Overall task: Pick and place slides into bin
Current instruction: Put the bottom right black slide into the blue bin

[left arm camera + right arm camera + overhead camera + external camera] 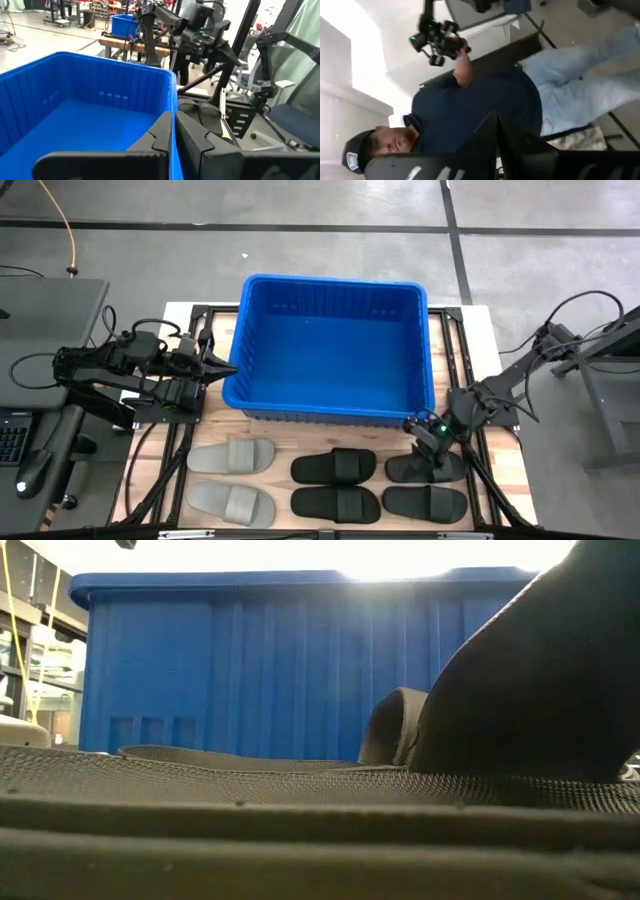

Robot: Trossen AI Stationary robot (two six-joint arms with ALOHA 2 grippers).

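Observation:
The blue bin (330, 345) stands at the table's middle, and its wall fills the low view (270, 670). Before its near wall, several slides lie flat on their soles in two rows: two grey (230, 455) at the left and several black (335, 467) to the right. One black slide (300, 800) lies right before the low camera. My right gripper (421, 446) is shut (495, 122) and hangs over the far right black slide (425, 469), off the bin's near right corner. My left gripper (230, 367) is shut (173, 127) beside the bin's left wall, at rim height.
A person in a dark shirt and jeans (485, 100) stands off the table's near side, holding a hand-held device. The dark table frame (175, 395) runs around the wooden top. A grey desk with a keyboard (40, 320) stands left of the table.

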